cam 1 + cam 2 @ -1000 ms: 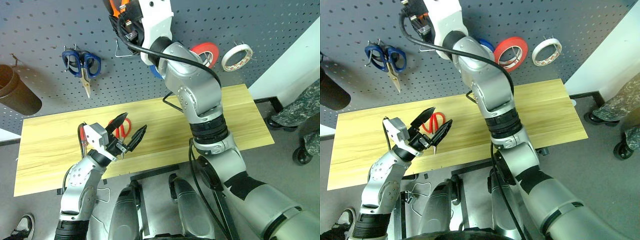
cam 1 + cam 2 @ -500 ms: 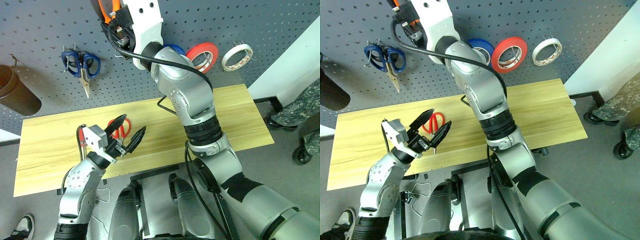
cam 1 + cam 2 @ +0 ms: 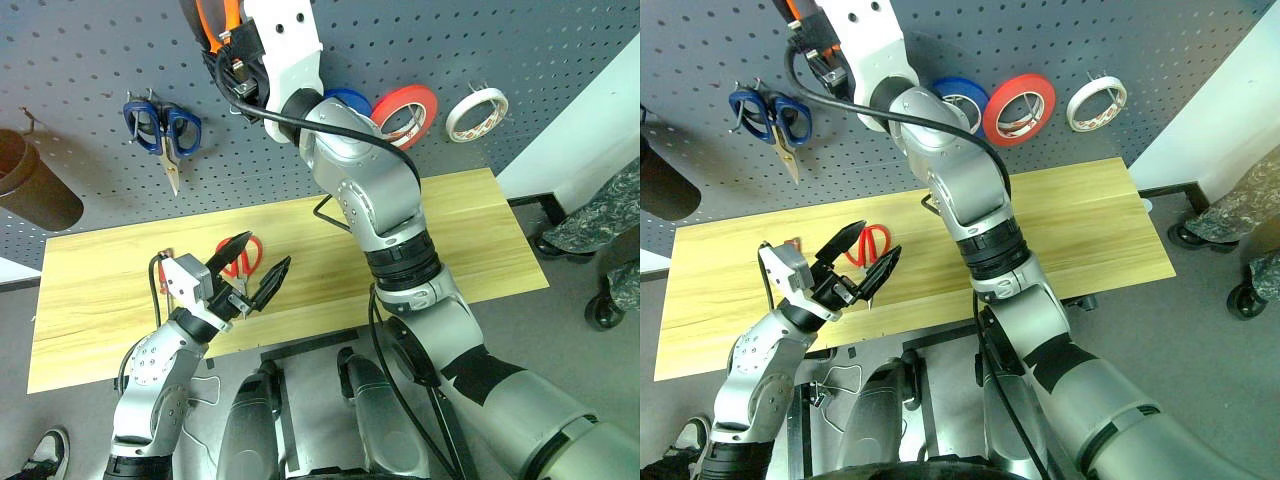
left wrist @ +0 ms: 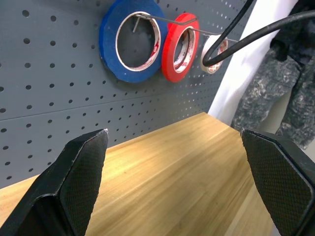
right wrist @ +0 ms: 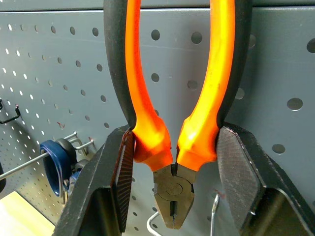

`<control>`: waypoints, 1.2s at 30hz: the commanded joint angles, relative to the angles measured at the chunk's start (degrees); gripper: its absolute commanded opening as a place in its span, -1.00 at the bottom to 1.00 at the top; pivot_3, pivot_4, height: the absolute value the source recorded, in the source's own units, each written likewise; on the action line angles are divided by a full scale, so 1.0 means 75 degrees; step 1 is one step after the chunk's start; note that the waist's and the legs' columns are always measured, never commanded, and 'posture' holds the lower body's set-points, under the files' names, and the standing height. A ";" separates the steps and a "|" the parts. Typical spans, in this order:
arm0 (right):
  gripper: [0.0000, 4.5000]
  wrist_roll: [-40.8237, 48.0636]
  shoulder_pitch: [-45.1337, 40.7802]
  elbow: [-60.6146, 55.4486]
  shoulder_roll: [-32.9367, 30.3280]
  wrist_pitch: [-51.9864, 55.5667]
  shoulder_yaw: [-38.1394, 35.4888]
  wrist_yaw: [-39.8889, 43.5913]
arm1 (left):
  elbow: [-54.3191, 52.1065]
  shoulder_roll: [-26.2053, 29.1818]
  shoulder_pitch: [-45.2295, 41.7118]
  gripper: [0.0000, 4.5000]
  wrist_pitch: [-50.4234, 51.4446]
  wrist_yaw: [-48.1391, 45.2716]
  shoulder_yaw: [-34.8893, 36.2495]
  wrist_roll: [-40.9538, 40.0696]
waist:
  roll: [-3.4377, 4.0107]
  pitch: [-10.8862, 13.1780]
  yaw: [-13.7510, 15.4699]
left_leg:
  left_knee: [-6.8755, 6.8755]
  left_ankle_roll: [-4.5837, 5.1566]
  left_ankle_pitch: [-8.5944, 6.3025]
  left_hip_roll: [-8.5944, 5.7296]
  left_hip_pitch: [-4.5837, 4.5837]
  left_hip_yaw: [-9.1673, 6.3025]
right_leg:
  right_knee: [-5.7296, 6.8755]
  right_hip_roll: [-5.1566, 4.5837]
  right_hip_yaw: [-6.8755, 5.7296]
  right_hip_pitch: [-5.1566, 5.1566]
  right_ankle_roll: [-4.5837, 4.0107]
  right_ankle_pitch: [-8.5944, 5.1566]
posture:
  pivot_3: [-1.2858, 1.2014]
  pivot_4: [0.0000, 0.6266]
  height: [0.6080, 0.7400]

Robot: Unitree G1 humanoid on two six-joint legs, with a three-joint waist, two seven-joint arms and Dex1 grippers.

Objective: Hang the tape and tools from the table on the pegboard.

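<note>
Up on the board, head views: the right gripper (image 3: 222,40) is raised high against the big dark grey pegboard with rows of small holes (image 3: 90,60), holding the pliers with orange-and-black handles (image 3: 212,18).
Tape, head views: the thin cream roll of tape (image 3: 475,113) already hangs near the pegboard's right edge, just beside a red roll of tape (image 3: 410,110) and a blue roll of tape (image 3: 958,100).
Other scissors: the blue-handled scissors (image 3: 163,130) hang towards the pegboard's left side.
Table, head views: the red-handled scissors (image 3: 871,243) lie on the long light yellow wooden table (image 3: 470,240), left of its middle.
Left gripper, head views: the left gripper (image 3: 255,272) hangs above the red-handled scissors, jaws wide apart, holding nothing.
Left wrist view: two black fingertips (image 4: 81,162) stand far apart over bare table wood; the three rolls hang on separate wire hooks.
Right wrist view: the black fingers (image 5: 118,172) squeeze both pliers handles low down, near the joint. The jaws are about half closed. The metal nose points down at a wire hook (image 5: 215,206).
How the pliers feel: I think they are heavy, hard and stiff. The rubbery handles should not slip. Holding close to the joint looks right.
How the scissors feel: probably light and thin, lying flat. Best to grab them by the red loops.
</note>
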 commanded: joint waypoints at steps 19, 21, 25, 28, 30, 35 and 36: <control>-0.06 0.0149 0.0191 -0.0511 0.0178 0.0138 -0.0087 -0.0223 | -0.0348 0.0110 0.0069 1.00 0.0110 0.0021 0.0132 -0.0146 | 0.0002 0.0002 0.0001 | -0.0002 0.0000 0.0000 0.0000 0.0000 0.0000 | -0.0001 0.0001 0.0000 -0.0001 0.0000 -0.0001 | 0.00 0.08 0.57; 0.26 0.0197 0.0168 -0.0515 0.0187 0.0188 -0.0140 -0.0238 | -0.0335 0.0104 0.0059 1.00 0.0104 0.0020 0.0129 -0.0139 | 0.0002 0.0001 0.0000 | -0.0004 0.0001 0.0000 0.0000 0.0000 0.0000 | -0.0002 0.0001 0.0000 -0.0002 0.0000 -0.0001 | 0.00 0.07 0.57; 0.79 0.0214 0.0148 -0.0497 0.0183 0.0201 -0.0157 -0.0262 | -0.0313 0.0097 0.0030 1.00 0.0096 0.0015 0.0124 -0.0134 | 0.0002 0.0001 -0.0001 | -0.0004 0.0000 0.0000 0.0000 0.0000 0.0000 | -0.0003 0.0001 0.0001 0.0000 0.0000 -0.0001 | 0.00 0.06 0.57; 0.98 0.0191 0.0133 -0.0458 0.0162 0.0170 -0.0147 -0.0299 | -0.0264 0.0094 -0.0006 1.00 0.0081 0.0001 0.0126 -0.0127 | 0.0002 0.0001 -0.0001 | -0.0004 0.0001 0.0000 0.0000 0.0002 -0.0001 | -0.0003 0.0002 0.0000 0.0000 0.0000 -0.0001 | 0.00 0.06 0.57; 0.98 0.0178 0.0126 -0.0448 0.0153 0.0164 -0.0125 -0.0289 | -0.0233 0.0092 -0.0026 1.00 0.0067 -0.0014 0.0124 -0.0123 | 0.0002 0.0001 0.0003 | -0.0003 0.0001 0.0000 0.0000 0.0003 -0.0001 | -0.0003 0.0002 0.0001 0.0002 0.0000 -0.0001 | 0.00 0.05 0.57; 0.98 0.0108 0.0237 -0.0546 0.0085 0.0180 -0.0038 -0.0260 | -0.0078 0.0076 -0.0151 1.00 0.0007 -0.0084 0.0093 -0.0089 | 0.0002 0.0001 0.0004 | -0.0003 0.0000 0.0000 0.0000 0.0003 -0.0001 | -0.0003 0.0003 0.0001 0.0002 0.0000 -0.0001 | 0.01 -0.02 0.57; 0.98 0.0088 0.0299 -0.0627 0.0037 0.0204 -0.0013 -0.0242 | -0.0023 0.0080 -0.0216 1.00 -0.0008 -0.0109 0.0089 -0.0081 | 0.0001 0.0001 0.0007 | -0.0003 0.0000 0.0000 0.0000 0.0002 -0.0001 | -0.0003 0.0003 0.0001 0.0002 0.0000 -0.0001 | 0.01 -0.04 0.57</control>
